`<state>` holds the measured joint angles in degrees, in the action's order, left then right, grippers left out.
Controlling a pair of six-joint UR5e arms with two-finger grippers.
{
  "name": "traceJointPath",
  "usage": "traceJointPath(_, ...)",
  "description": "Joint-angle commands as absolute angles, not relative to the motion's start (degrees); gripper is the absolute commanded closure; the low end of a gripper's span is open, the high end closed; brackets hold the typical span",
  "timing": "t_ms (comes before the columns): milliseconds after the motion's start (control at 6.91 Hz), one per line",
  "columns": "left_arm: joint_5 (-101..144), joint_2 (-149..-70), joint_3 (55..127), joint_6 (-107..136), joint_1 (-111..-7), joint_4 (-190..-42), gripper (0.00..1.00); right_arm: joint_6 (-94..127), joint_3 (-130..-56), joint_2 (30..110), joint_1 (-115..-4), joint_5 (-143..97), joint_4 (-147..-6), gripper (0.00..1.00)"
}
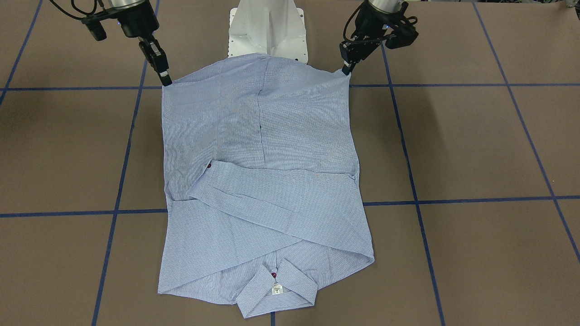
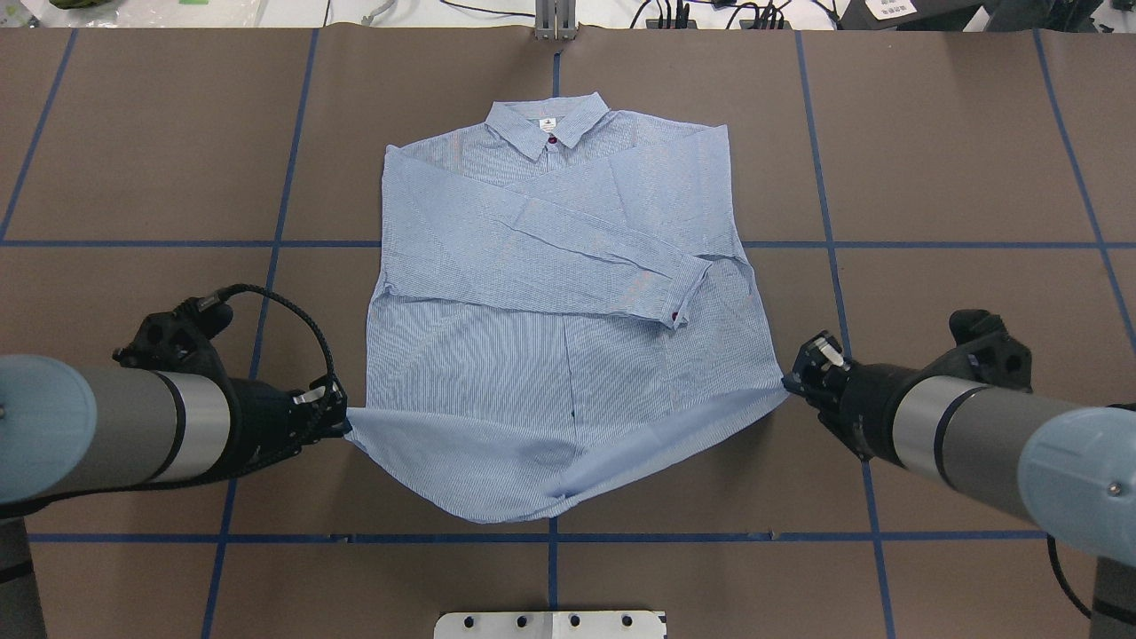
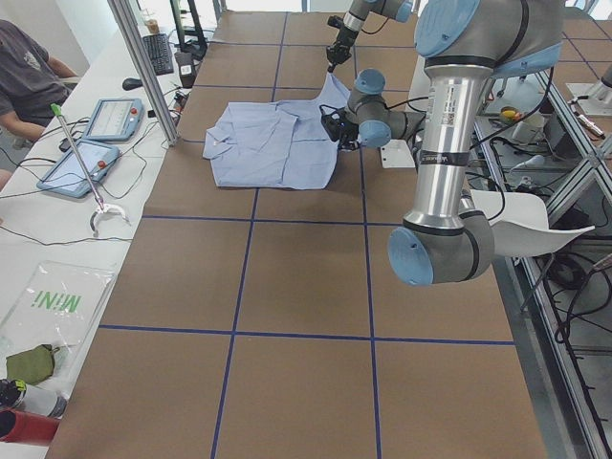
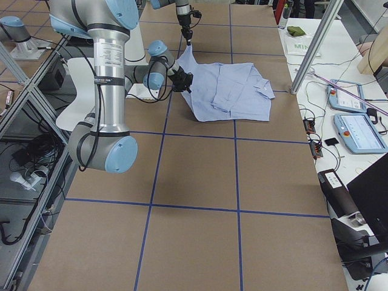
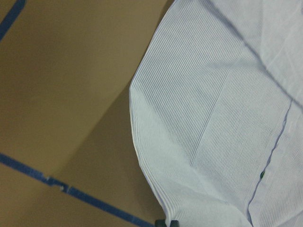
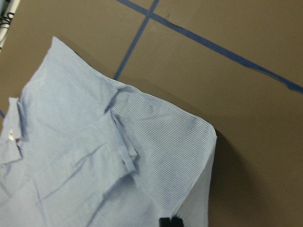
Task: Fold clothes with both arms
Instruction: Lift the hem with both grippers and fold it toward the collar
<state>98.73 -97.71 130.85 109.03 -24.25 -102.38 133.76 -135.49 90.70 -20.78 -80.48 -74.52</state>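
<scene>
the shirt (image 2: 550, 293) lay face up at the middle of the table (image 2: 932, 160), with the collar (image 2: 550, 124) on the side far from the robot and both sleeves crossed over the chest. the left gripper (image 2: 342, 424) was clamped on one hem corner and the right gripper (image 2: 790, 383) on the other. the hem between them was raised off the table and sagged in the middle. judged step: carrying the hem over toward the collar. to do it well, both grippers would need to travel level and at one pace. they would also need to stay far enough apart to keep the hem taut, and pass clear above the sleeve cuff (image 2: 683, 297) so the crossed sleeves were not dragged.
</scene>
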Motion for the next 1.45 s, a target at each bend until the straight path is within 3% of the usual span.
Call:
traceJointPath(0, 103.1, -99.8, 130.4, 108.6, -30.1, -100.0, 1.0, 133.8, -136.8, 89.6, -26.0, -76.9, -74.4, 1.0)
traceJointPath(289, 103.4, -104.4, 126.9, 108.6, -33.0, -99.1, 1.0, 133.4, -135.5, 85.4, -26.2, -71.1, -74.5, 1.0)
traceJointPath(868, 104.7, -113.8, 110.1, 95.7, -45.1, -100.1, 1.0, 123.0, -116.3, 70.6, -36.4, -71.8, -73.9, 1.0)
traceJointPath(1302, 104.5, -119.3, 96.4, 91.5, -47.0, -108.1, 1.0, 121.6, -98.6, 61.2, -41.3, -75.5, -73.6, 1.0)
